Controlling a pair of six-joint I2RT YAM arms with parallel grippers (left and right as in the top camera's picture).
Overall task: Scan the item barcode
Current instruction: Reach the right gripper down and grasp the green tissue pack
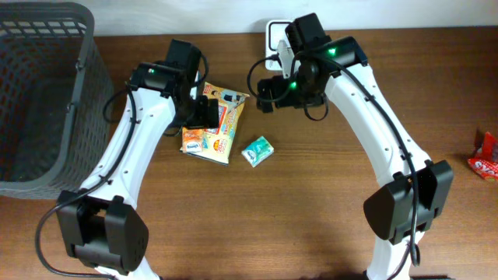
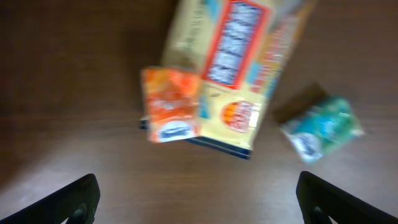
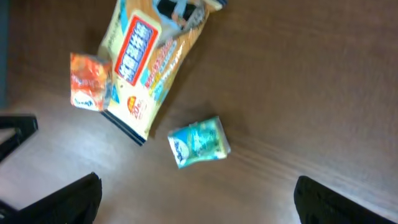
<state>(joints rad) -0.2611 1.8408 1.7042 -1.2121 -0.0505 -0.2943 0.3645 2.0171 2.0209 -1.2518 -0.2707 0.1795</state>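
A yellow snack packet (image 1: 226, 117) lies flat in the middle of the table, with a small orange packet (image 1: 193, 141) overlapping its near-left corner. A small teal packet (image 1: 257, 150) lies just to the right. My left gripper (image 1: 204, 111) hovers over the yellow packet. In the left wrist view it is open (image 2: 199, 205) and empty, with the yellow packet (image 2: 239, 74), orange packet (image 2: 171, 104) and teal packet (image 2: 323, 127) below. My right gripper (image 1: 268, 88) hangs open (image 3: 199, 202) above the teal packet (image 3: 199, 142), apart from it. No barcode shows.
A grey mesh basket (image 1: 47, 93) fills the left side. A white device (image 1: 274, 35) stands at the back edge, partly hidden behind the right arm. A red packet (image 1: 485, 155) lies at the far right edge. A piece of the left arm (image 3: 15, 130) shows in the right wrist view.
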